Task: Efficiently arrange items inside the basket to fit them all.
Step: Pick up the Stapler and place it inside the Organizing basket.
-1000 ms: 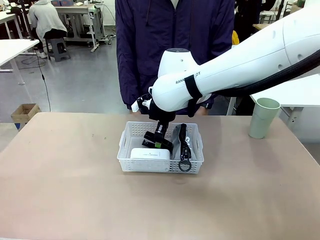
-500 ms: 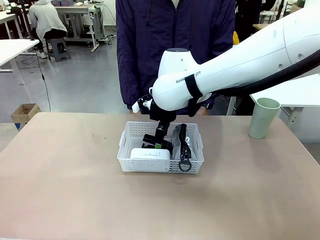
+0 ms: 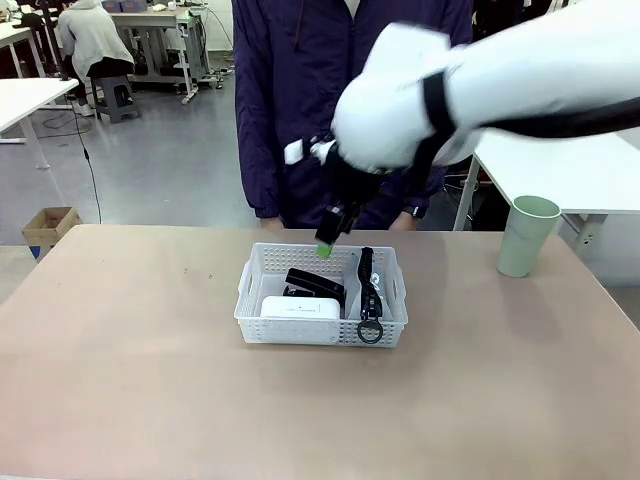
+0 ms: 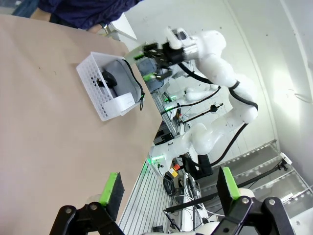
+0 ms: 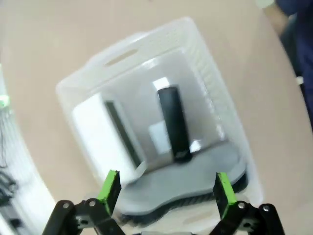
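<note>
Nearest us, our left hand (image 4: pixel 169 186) hangs with its jaws wide and nothing between them, well apart from the basket (image 3: pixel 300 328) on the worktop (image 3: pixel 120 380). Inside, the white box (image 3: pixel 297 307) lies against the near wall, the black stapler (image 3: pixel 315 283) just behind it, and the grey pouch (image 5: pixel 188 178) fills the right end, its strap (image 3: pixel 369 300) draped over the near rim. Our right hand (image 3: pixel 335 235) hovers above the basket's far side, spread open and empty. We judge three items packed; the pale green cup (image 3: pixel 527 236) stands on the worktop far to the right, not yet in. The right hand is motion-blurred, the pouch's print is unreadable, and we cannot tell whether the cup will fit.
</note>
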